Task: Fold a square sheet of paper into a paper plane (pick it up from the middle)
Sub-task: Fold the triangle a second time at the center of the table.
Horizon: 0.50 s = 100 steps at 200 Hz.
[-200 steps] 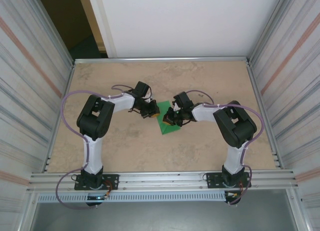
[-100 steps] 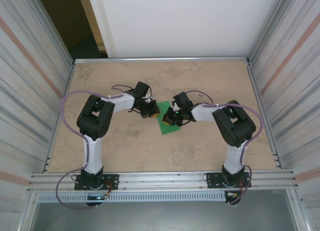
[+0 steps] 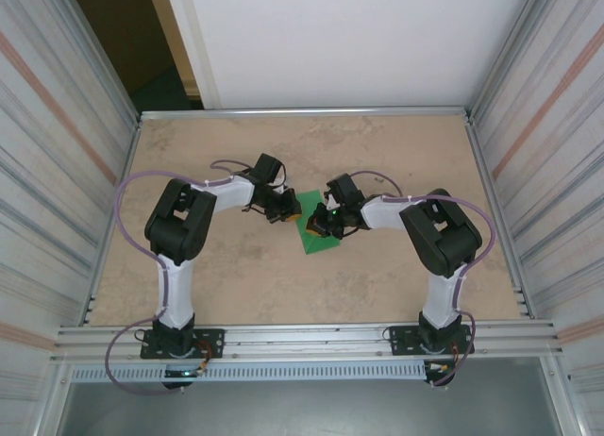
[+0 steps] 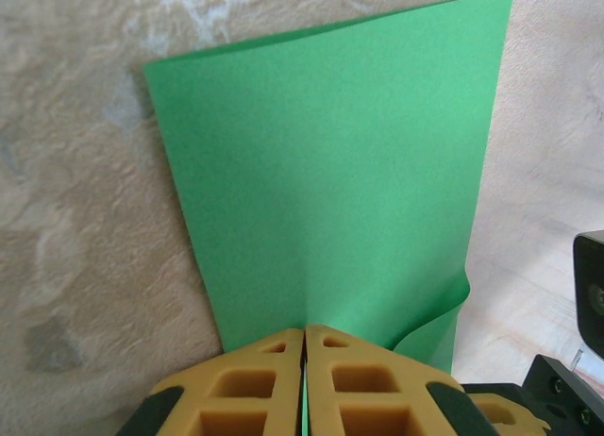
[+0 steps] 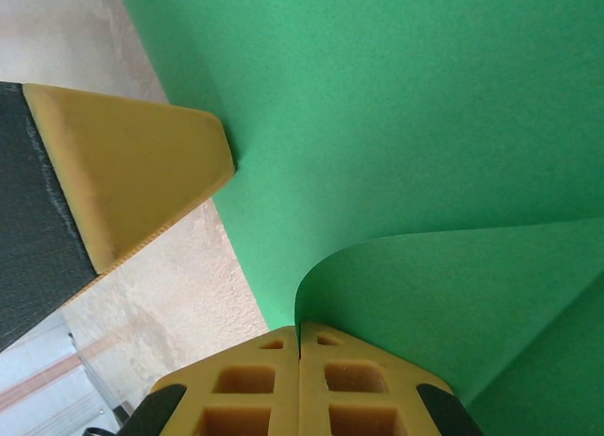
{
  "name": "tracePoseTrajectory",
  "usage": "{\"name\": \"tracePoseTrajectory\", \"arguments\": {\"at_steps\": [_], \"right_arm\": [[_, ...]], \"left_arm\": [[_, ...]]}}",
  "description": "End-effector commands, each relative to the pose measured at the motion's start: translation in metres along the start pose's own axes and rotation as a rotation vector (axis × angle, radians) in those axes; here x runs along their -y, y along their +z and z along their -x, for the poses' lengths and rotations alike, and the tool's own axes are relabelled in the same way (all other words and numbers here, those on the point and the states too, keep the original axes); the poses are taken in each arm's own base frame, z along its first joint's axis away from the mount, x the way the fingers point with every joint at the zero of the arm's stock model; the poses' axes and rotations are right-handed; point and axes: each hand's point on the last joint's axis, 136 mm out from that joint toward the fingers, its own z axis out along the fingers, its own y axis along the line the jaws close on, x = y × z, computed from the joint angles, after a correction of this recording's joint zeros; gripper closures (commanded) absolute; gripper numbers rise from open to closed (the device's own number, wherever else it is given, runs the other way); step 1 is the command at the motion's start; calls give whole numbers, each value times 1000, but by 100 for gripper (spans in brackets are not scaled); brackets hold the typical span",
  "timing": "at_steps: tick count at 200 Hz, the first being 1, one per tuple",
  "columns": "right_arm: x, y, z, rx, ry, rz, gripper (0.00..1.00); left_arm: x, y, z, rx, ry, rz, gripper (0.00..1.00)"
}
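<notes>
Green and thin, the sheet of paper (image 3: 317, 238) lies near the middle of the table (image 3: 226, 285), between the two arms and mostly flat on the mottled top. The left gripper (image 4: 304, 334) has its yellow pads pressed together on the sheet's near edge. A sliver of green shows in the seam, so the paper looks pinched there. The right gripper (image 5: 299, 330) is likewise closed, its pads meeting on a flap that curls up off the table, with one of the left one's fingers close by. In the overhead view the two sets of fingers sit just beside each other over the paper.

Trouble from here would likely come from the grips being so shallow and so close. If either arm pulls outward, the paper could tear or slide out of the pads. If the right arm carries the flap over without the left one holding firm, the sheet may drag across the table and the crease land crooked. The fingers could also bump each other.
</notes>
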Motion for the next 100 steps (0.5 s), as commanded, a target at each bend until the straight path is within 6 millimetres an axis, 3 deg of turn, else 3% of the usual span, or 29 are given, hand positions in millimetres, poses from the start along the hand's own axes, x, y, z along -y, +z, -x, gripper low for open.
{"name": "tracePoseTrajectory", "arguments": {"at_steps": [1,100], "right_arm": [[-3,6,-1,-11,10,-2,100],[-7,7,-3,-27,-6,20,100]], "left_arm": [[-20,9,-14,-51,-20,65,91],[-20,10,-15,-55,-20,64,91]]}}
